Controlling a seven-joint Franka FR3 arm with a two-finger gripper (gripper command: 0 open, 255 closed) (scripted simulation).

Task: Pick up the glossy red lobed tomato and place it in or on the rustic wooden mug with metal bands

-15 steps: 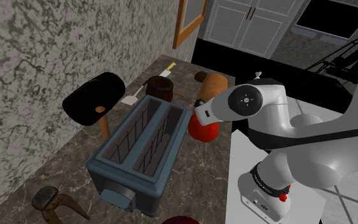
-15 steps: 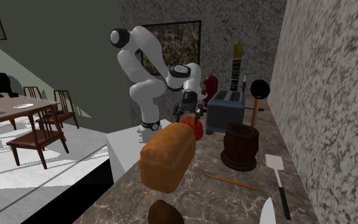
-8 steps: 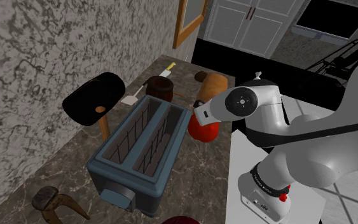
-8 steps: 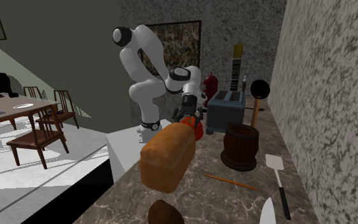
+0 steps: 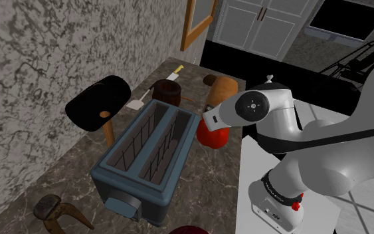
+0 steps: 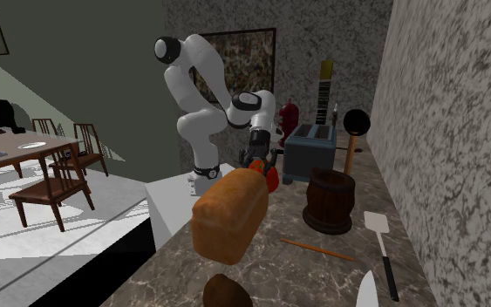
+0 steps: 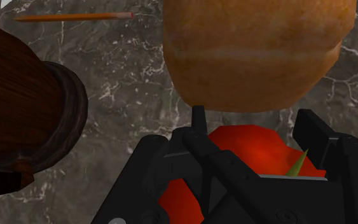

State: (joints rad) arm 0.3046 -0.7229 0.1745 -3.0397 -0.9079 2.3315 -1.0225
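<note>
The glossy red lobed tomato (image 7: 244,147) with a green stem lies on the dark marble counter, close to the end of a bread loaf (image 7: 254,51). My black gripper (image 7: 255,130) is down over it, and its two fingers clasp the tomato from both sides. In the shoulder view the tomato (image 5: 212,136) shows under my white wrist, beside the toaster (image 5: 149,156). The second exterior view has the gripper (image 6: 261,162) on the tomato (image 6: 272,178), just behind the loaf (image 6: 230,214). The dark wooden mug (image 7: 18,114) (image 6: 329,201) (image 5: 166,92) stands upright a short way off.
A blue-grey toaster (image 6: 311,148) stands close behind the tomato. A pencil (image 6: 316,249) and a white spatula (image 6: 380,235) lie past the mug. A black round-headed tool (image 5: 97,101) stands by the stone wall. The white stand edges the counter.
The arm sank slightly onto the tomato a second ago. Since then the fingers have shut on the tomato; the tomato has not moved.
</note>
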